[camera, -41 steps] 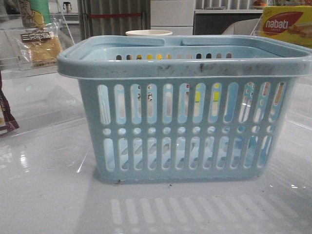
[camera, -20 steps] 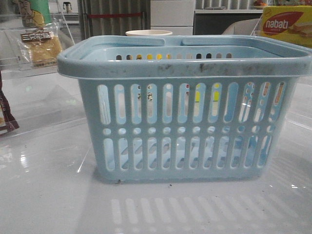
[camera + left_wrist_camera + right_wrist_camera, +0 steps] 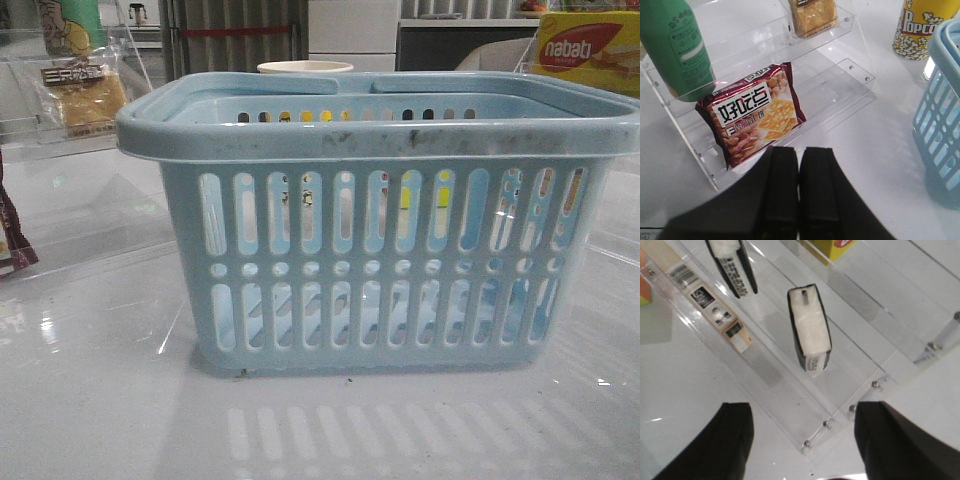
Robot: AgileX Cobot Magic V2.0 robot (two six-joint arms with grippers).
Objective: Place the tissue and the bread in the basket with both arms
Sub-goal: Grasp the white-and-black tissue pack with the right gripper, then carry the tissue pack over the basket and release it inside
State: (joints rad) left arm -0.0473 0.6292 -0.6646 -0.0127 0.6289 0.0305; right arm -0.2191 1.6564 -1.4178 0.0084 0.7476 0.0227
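A: Front view, nearest first. basket stands close to the camera on the white table, upright, rim scuffed, both handles folded down. Through the slots I see only the tabletop and coloured items behind the basket, so it reads as not yet loaded. Neither arm shows in this view.

B: Left wrist view. left gripper has its two black fingers pressed together, nothing between them. Just beyond them a dark red snack packet leans on the lower step of a clear acrylic rack. A green bottle stands beside it. The bread sits on the upper step behind, only its lower part in frame.

A: And the rack placement?

B: Stepped shelves hold each item propped up and apart, which should leave finger room either side (my reading). The basket's corner is off to one side, near a popcorn tub.

A: Right wrist view. right gripper is spread wide and empty, fingers on either side of the view. Ahead, on another clear stepped stand, the tissue stands on edge, dark wrapper with white showing along its top. A second similar pack is farther back.

B: Judgement?

A: The wide jaws roughly line up with the tissue pack, so a pick looks like the step in hand. The left must open before it can reach the bread.
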